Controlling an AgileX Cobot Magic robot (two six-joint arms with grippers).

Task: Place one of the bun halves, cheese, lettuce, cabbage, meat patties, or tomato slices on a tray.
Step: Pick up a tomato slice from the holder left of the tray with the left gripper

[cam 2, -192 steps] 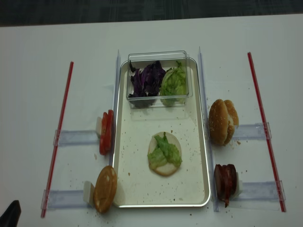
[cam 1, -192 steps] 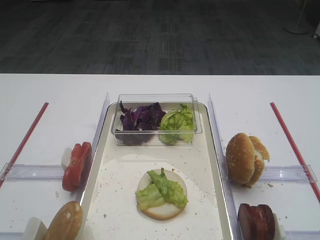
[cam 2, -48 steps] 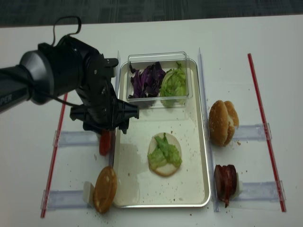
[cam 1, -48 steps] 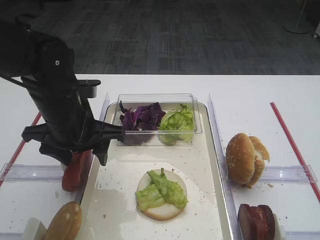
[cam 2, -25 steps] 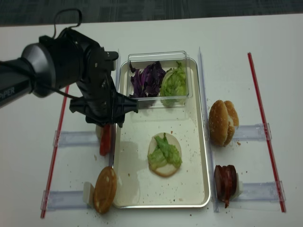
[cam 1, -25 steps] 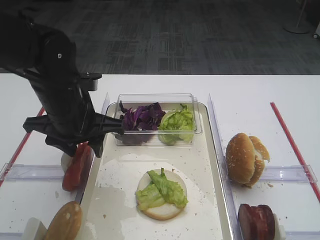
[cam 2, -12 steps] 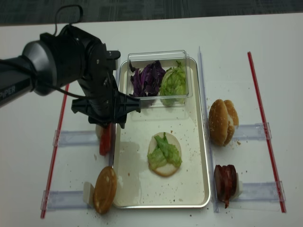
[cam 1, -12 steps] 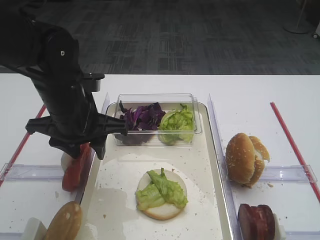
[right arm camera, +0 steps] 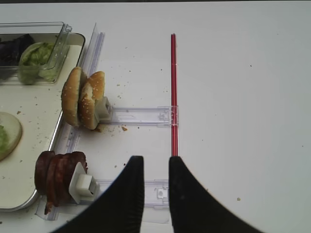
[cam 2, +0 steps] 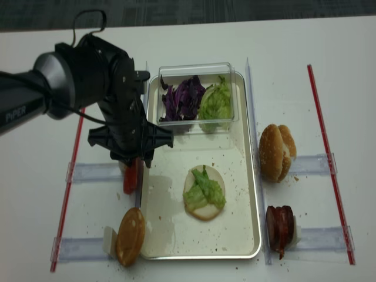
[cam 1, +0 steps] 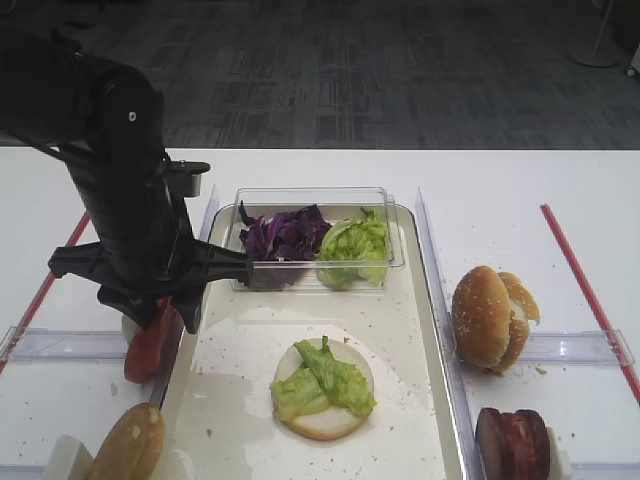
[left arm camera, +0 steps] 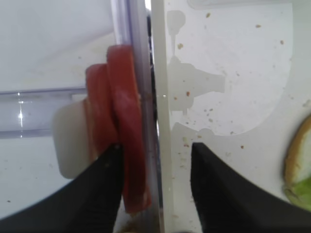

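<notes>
1. The left gripper [left arm camera: 154,182] is straddling the tomato slices [left arm camera: 119,145], which are standing on edge just outside the tray [left arm camera: 233,73] rim, faces toward the fingers.
2. Its jaws are spread, one finger [left arm camera: 95,191] touching the slices, not yet pinching.
3. The right gripper [right arm camera: 152,187] (partly open, empty) is hanging well apart.

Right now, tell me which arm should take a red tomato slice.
Left. Its fingers straddle the round red tomato slices beside the silvery metal tray; the right fingers hang partly open away from the tray.
</notes>
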